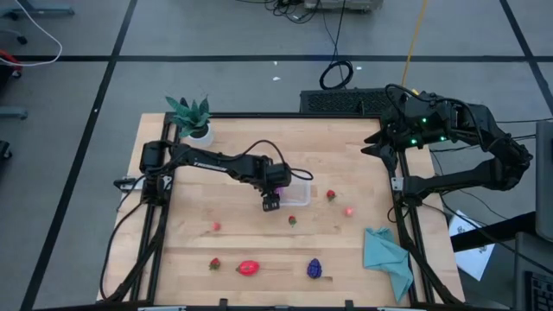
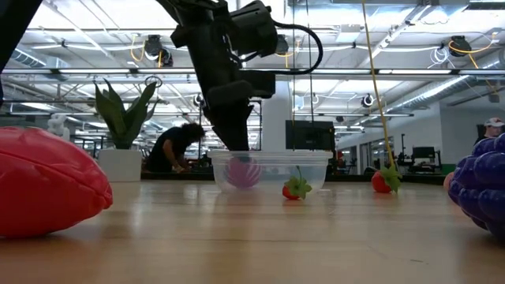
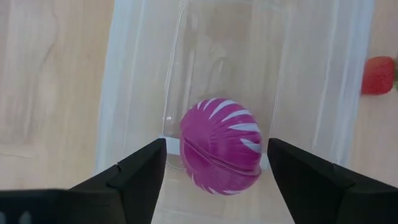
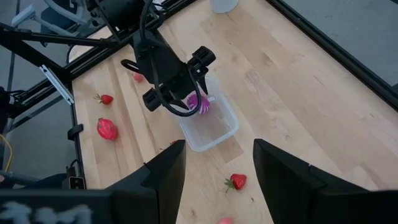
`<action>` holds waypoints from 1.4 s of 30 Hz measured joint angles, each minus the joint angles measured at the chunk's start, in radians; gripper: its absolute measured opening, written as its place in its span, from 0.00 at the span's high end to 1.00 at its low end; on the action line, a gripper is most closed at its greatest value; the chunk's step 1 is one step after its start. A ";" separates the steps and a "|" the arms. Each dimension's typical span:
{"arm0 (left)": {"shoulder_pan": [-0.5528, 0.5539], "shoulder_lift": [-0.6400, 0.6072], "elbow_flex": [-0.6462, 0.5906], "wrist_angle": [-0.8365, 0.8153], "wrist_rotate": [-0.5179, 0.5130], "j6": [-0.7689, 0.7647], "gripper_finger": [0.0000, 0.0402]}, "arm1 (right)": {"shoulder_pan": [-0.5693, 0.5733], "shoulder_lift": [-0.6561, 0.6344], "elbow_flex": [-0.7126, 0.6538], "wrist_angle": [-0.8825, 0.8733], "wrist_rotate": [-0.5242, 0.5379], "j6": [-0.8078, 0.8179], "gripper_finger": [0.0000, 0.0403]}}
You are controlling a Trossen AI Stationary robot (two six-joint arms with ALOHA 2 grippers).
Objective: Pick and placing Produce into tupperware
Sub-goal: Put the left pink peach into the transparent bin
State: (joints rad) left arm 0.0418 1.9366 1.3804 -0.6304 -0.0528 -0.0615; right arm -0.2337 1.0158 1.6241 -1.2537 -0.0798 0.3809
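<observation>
We see the left gripper (image 3: pixel 214 180) over the tupperware (image 1: pixel 298 193), fingers spread wide around the magenta ball (image 3: pixel 221 146) — not clamping it. Strawberries (image 1: pixel 330 195) lie just beside the tupperware; the right gripper (image 1: pixel 378 147) waits apart, fingers parted, empty.

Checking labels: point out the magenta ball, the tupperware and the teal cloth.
magenta ball (image 3: pixel 221 146), left wrist view, middle of its striped face.
tupperware (image 1: pixel 302 198), high view, bare right end of its floor.
teal cloth (image 1: pixel 386 257), high view, middle of the cloth.

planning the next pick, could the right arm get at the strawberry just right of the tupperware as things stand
Probably yes: the strawberry lies in the open beside the tupperware, nothing over it. The right tool is parked at the table's far right edge.
</observation>
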 joint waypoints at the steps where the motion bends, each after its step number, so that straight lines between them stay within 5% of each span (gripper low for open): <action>1: 0.000 -0.006 0.000 0.000 0.000 0.003 0.29 | 0.000 0.000 0.000 0.000 0.000 0.000 0.55; 10: 0.000 -0.121 0.069 -0.082 -0.011 0.040 0.29 | 0.000 0.000 0.000 0.000 0.000 0.000 0.55; 15: -0.005 -0.227 0.080 -0.240 -0.127 0.037 0.30 | 0.000 0.000 0.000 -0.002 0.000 0.000 0.55; 26: -0.002 -0.418 0.078 -0.678 -0.269 -0.238 0.31 | 0.000 0.000 0.000 -0.011 0.000 0.000 0.55; 35: -0.003 -0.595 -0.100 -0.748 -0.255 -0.412 0.32 | 0.000 0.000 -0.001 -0.032 0.000 0.000 0.55; 42: -0.058 -0.705 -0.299 -0.733 -0.126 -0.591 0.32 | 0.000 0.000 -0.001 -0.031 0.000 -0.003 0.55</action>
State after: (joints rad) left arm -0.0158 1.2320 1.0816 -1.3633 -0.1792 -0.6528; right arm -0.2337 1.0160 1.6230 -1.2846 -0.0799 0.3779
